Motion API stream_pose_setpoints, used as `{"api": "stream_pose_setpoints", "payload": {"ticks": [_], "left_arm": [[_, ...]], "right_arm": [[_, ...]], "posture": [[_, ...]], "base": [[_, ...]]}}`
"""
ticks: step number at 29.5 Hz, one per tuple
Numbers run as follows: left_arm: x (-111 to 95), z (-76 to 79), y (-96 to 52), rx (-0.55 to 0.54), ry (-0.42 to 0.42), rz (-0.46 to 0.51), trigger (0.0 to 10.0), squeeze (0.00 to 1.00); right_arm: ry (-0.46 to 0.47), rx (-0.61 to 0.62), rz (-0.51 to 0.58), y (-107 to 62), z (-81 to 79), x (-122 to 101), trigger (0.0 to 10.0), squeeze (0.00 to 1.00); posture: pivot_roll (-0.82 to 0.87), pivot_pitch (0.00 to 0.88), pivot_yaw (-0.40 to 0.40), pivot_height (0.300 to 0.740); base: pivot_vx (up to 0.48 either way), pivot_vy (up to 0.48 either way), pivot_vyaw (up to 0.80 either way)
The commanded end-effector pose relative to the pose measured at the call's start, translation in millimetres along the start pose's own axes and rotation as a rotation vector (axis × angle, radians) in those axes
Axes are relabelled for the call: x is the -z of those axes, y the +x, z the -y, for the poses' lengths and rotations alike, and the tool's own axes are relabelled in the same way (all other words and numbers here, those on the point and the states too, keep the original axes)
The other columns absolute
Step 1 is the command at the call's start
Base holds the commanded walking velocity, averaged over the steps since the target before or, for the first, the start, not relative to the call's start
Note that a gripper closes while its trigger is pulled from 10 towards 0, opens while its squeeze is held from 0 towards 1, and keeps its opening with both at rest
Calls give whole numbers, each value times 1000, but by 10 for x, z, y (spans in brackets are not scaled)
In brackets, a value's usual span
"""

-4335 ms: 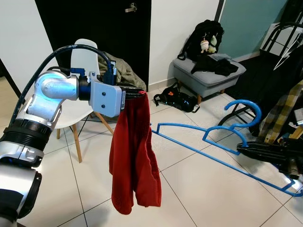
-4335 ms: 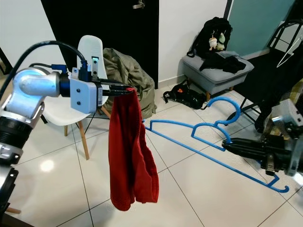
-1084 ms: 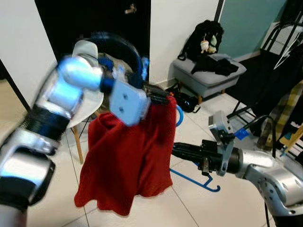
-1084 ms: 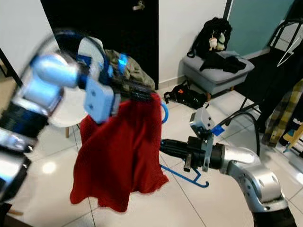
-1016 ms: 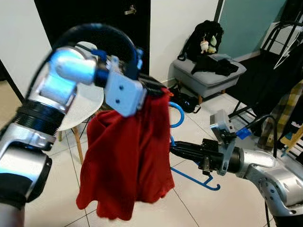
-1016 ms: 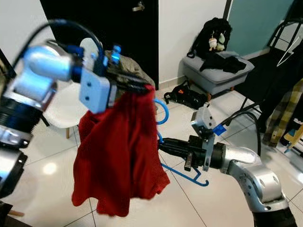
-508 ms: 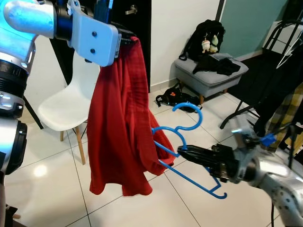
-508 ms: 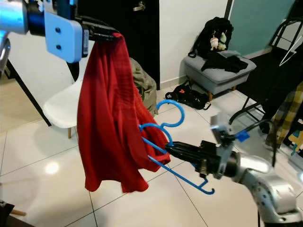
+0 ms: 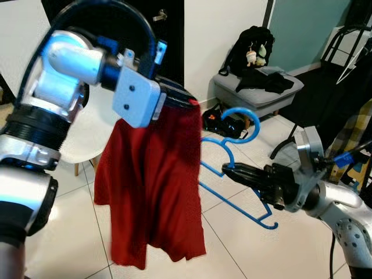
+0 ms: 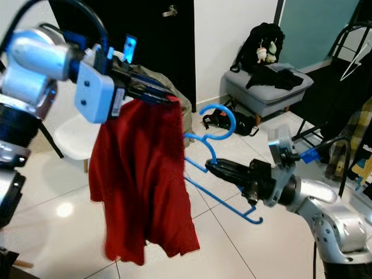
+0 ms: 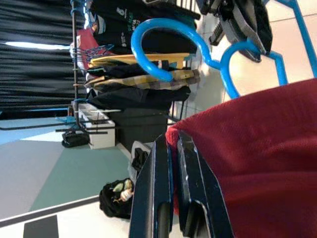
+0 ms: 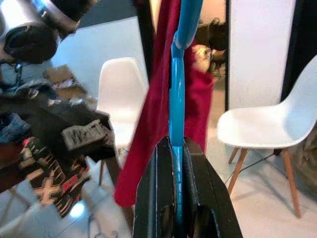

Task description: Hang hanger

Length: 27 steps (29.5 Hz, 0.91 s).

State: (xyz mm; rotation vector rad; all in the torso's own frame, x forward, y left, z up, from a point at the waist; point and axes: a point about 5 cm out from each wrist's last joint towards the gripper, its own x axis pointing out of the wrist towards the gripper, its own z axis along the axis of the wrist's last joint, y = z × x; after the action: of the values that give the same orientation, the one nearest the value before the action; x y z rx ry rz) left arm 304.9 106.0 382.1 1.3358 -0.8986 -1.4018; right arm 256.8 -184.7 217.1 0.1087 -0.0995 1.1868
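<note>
Pictured nearest the camera: the left end effector [image 9: 185,97], clamped on the top edge of a red garment [image 9: 152,186] and holding it high, the cloth hanging loose toward the tiled floor [image 9: 244,232]. Just beside it, the right end effector [image 9: 232,171], closed on the curved inner piece of a blue hanger [image 9: 232,151], with the hook up and one shoulder reaching behind the edge of the cloth. Seen along the right fingers [image 12: 195,198], the blue bar pinched between them and running straight toward the red fabric.

Farther back: a white chair [image 10: 72,136] partly hidden by the garment, then a grey ottoman [image 9: 256,93] carrying dark clothes and a black backpack [image 9: 250,49], with a black bag [image 9: 224,125] on the floor in front. At the far right, a rack of hanging clothes [image 9: 349,110], judged the likely place for the hanger once dressed.

Judged at risk: the hanger shoulder catching on a fold rather than entering an opening, since the garment hung bunched from a single pinch; a slip of cloth from the left grip under any sideways pull; a twist of the hanger in the right grip, held as it was by one thin bar near its centre
</note>
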Motion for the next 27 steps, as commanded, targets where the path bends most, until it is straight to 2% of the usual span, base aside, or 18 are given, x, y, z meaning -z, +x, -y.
{"api": "stream_pose_setpoints", "payload": {"ticks": [1, 5, 6, 7, 11, 19, 22, 23, 27], "left_arm": [[-85, -48, 57, -31, -3, 73, 10000, 0], [-153, -74, 89, -46, -8, 125, 10000, 0], [-226, -91, 141, -65, -20, 176, 10000, 0], [-245, -93, 152, -69, -25, 189, 10000, 0], [-322, -41, 246, -60, -46, 247, 10000, 0], [-359, 108, 338, -25, -90, 260, 10000, 0], [-326, 172, 372, 3, -102, 231, 10000, 0], [-294, 190, 385, 8, -128, 209, 10000, 1000], [-283, 164, 414, -44, -163, 203, 10000, 1000]], "right_arm": [[-24, 10, 30, 73, 18, -22, 10000, 0], [-30, 11, 38, 118, 23, -19, 10000, 0], [-31, -1, 39, 159, 15, -6, 10000, 0], [-31, -4, 40, 168, 14, -4, 10000, 0], [-32, -9, 49, 208, 16, -7, 10000, 0], [-32, -15, 57, 208, 6, -12, 10000, 0], [-31, -13, 58, 203, 7, -12, 10000, 0], [-32, -12, 61, 204, 8, -16, 10000, 0], [-35, -14, 70, 216, 7, -32, 10000, 0]], "posture": [[-1, 13, 59, 740], [3, 14, 57, 740], [5, 14, 56, 740], [5, 14, 56, 740], [3, 14, 55, 740], [1, 17, 56, 740], [2, 18, 54, 740], [1, 19, 54, 740], [0, 21, 53, 740]], "base": [[0, 0, 0], [0, 0, 0], [0, 0, 0], [0, 0, 0], [0, 0, 0], [0, 0, 0], [0, 0, 0], [0, 0, 0], [0, 0, 0]]}}
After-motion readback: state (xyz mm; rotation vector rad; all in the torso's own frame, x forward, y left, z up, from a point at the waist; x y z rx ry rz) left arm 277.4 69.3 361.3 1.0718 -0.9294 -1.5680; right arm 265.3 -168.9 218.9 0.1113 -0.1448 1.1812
